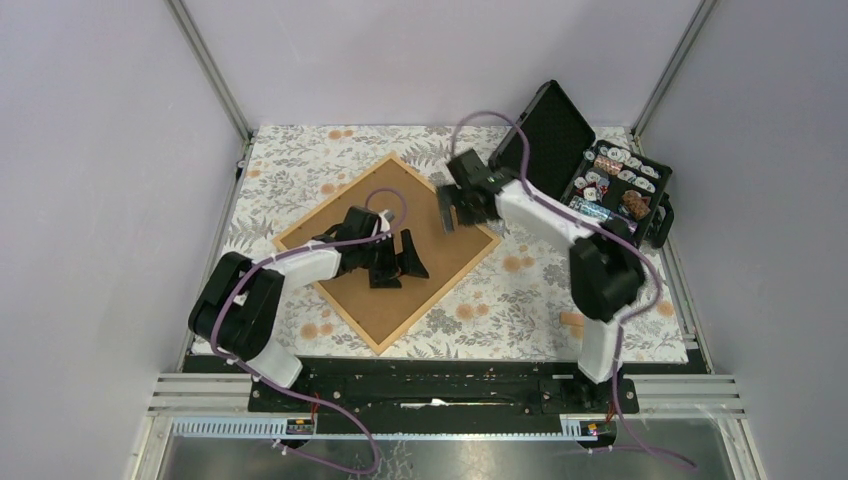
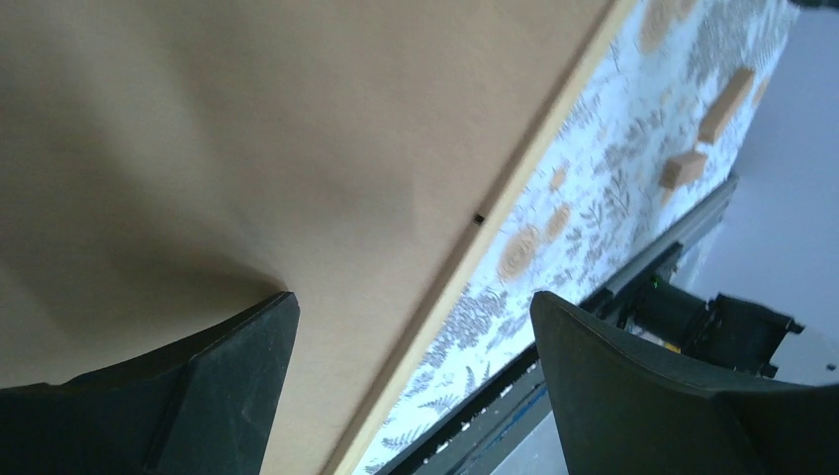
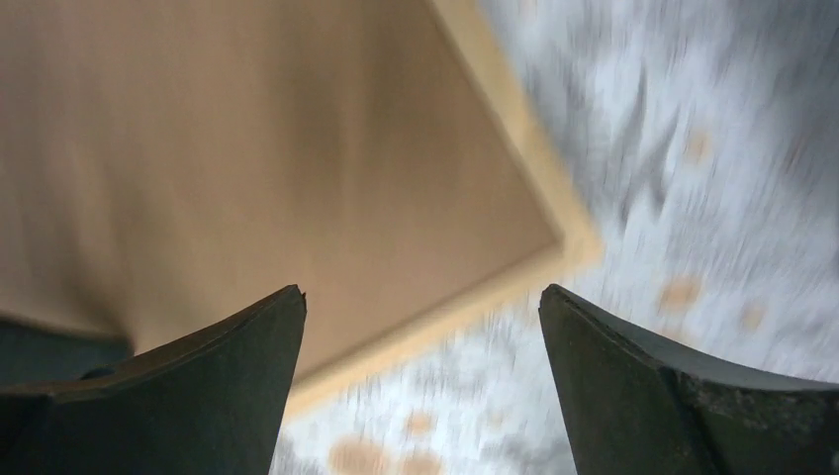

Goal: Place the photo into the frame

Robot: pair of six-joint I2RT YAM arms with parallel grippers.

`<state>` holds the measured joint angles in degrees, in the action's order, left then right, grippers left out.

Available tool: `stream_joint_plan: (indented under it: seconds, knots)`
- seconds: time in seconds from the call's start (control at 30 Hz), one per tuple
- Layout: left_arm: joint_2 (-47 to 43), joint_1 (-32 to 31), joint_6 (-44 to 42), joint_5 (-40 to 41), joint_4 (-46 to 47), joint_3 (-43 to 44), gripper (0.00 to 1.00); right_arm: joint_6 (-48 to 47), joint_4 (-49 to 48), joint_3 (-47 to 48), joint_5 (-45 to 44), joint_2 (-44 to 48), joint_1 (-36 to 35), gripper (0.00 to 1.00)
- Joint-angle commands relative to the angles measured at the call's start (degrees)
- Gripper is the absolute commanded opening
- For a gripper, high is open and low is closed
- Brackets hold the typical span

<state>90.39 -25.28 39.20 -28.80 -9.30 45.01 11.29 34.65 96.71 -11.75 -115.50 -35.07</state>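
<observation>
Frame of light wood lies flat a little left of the tabletop's middle, turned cornerwise like a diamond, with its brown backing board facing up. My left fingers are spread wide with nothing between them, over the middle of that board. In my left wrist view one tip is over the board and the other is past the frame's edge, over the floral cloth. My right fingers are spread wide and empty too, above the frame's right corner. That wrist view is smeared, so I can only say the corner seems to lie just beyond the right tip. A black case stands open at the tabletop's far right corner, small things inside. Two small wooden blocks lie near the near right edge
</observation>
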Motion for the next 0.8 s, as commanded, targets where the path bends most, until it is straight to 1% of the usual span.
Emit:
stream_joint_plan:
  seconds: [0.0, 0.1, 0.2, 0.23, 0.27, 0.33, 0.4, 0.47, 0.6, 0.67, 0.73, 0.77]
  knots:
    - [-1.16, -4.37, 1.46, -2.85, 1.01, -4.39, 0.93, 24.92, -8.16, -23.78, 9.79, 17.01, 1.13, 0.94]
    - [-2.16, -5.31, 2.39, -3.04, 1.1, -5.81, 0.93, 29.34, -14.43, -32.12, 14.34, 21.53, 2.34, 0.92]
    - [-1.76, -6.59, 3.84, -4.3, 2.37, -6.79, 0.93, 30.7, -16.05, -34.14, 18.48, 19.19, 2.97, 0.86]
    - [-1.45, -7.24, 4.45, -4.67, 2.91, -7.04, 0.93, 30.96, -17.19, -34.58, 20.21, 18.05, 2.99, 0.85]
    - [-0.99, -7.97, 5.06, -4.95, 3.54, -7.13, 0.93, 31.28, -18.83, -35.15, 21.03, 17.02, 2.92, 0.85]
    - [0.37, -9.8, 6.44, -5.21, 5.3, -7.43, 0.93, 31.66, -22.64, -35.91, 22.74, 14.92, 3.06, 0.79]
    - [2.49, -11.87, 8.51, -6.11, 8.84, -7.92, 0.93, 31.26, -25.79, -34.95, 24.51, 12.22, 3.06, 0.73]
    - [5.6, -13.96, 10.85, -7.85, 13.19, -7.7, 0.93, 30.17, -26.71, -32.65, 25.4, 8.99, 3.05, 0.67]
    - [10.51, -19.12, 14.53, -9.26, 17.95, -4.3, 0.93, 26.82, -26.1, -27.71, 25.35, 4.84, 2.94, 0.67]
    - [12.61, -21.58, 15.27, -9.85, 18.81, -1.21, 0.93, 25.06, -25.16, -24.77, 25.73, 3.08, 3.05, 0.68]
    - [14.31, -22.17, 15.25, -10.64, 18.31, 2.1, 0.93, 23.02, -21.17, -21.24, 24.04, 1.51, 3.07, 0.69]
    - [14.47, -21.99, 15.1, -10.49, 17.94, 3.43, 0.93, 21.89, -18.01, -19.7, 21.8, 1.33, 3.2, 0.69]
